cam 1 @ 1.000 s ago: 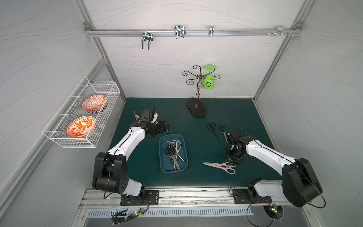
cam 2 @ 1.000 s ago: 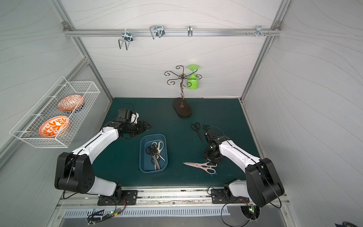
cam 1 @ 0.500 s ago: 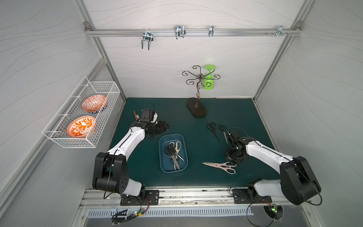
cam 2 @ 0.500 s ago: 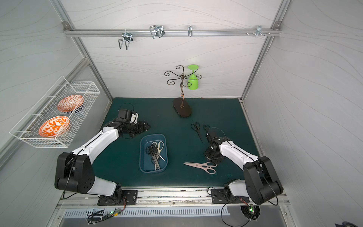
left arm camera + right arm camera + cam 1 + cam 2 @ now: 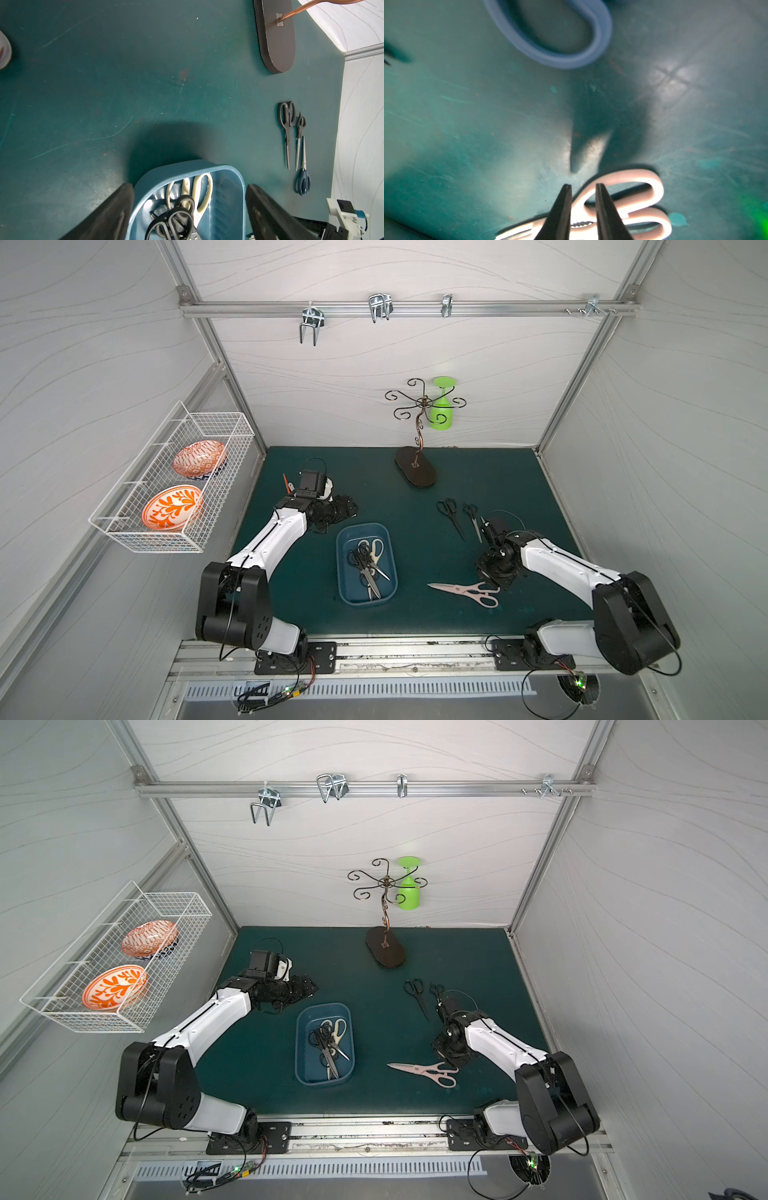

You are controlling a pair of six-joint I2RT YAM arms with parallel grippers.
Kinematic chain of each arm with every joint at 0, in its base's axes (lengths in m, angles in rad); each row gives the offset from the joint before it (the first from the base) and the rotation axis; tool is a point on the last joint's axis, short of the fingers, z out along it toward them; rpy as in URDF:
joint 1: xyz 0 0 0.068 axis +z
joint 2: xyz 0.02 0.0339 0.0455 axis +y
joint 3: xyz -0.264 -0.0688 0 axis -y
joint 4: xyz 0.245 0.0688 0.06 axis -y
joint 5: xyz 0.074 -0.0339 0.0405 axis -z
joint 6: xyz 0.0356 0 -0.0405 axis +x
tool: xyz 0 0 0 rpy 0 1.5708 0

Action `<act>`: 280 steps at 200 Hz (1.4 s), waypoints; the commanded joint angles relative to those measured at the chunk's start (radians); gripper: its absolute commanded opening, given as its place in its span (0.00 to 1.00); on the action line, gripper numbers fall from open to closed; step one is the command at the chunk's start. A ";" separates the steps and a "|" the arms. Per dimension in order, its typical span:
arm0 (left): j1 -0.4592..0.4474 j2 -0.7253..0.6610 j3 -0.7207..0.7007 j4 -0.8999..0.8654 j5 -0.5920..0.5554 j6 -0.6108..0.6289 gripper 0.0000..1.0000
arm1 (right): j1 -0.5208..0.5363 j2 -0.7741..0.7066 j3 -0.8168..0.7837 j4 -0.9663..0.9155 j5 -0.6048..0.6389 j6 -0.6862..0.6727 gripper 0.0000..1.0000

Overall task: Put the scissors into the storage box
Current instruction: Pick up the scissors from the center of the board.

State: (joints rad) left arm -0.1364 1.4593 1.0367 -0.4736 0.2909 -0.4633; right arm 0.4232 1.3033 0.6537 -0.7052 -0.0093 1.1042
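Grasp onset: right end effector, wider second ago, now straddles pink shears handle on desk; lift to storage box next. Left end effector open, empty.

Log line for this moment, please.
right gripper: jaws not yet shut on pink shears, not lifted | left gripper: open, empty | storage box: cream shears, black pairs inside

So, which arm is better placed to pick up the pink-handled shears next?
Right. The right gripper sits at the handle of the pink shears, jaws astride one loop. The left gripper stands open by the far end of the storage box, farther away.
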 commanded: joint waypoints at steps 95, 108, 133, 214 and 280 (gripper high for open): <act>0.003 -0.016 0.017 -0.007 -0.019 0.018 0.89 | -0.001 0.049 -0.032 0.052 -0.012 0.043 0.27; 0.003 -0.017 0.018 -0.007 -0.022 0.020 0.89 | -0.001 0.054 -0.023 0.049 -0.006 0.043 0.27; 0.004 -0.017 0.019 -0.009 -0.025 0.020 0.89 | -0.001 0.077 -0.025 0.050 0.005 0.032 0.27; 0.004 -0.016 0.022 -0.016 -0.039 0.025 0.89 | 0.005 0.179 -0.014 0.076 -0.015 0.065 0.10; 0.003 -0.005 0.026 -0.020 -0.047 0.026 0.89 | 0.009 0.136 -0.033 0.139 -0.019 0.108 0.00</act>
State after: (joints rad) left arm -0.1364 1.4593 1.0367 -0.4763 0.2615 -0.4557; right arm 0.4240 1.3972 0.6758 -0.7444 -0.0261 1.1831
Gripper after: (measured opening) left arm 0.890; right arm 0.059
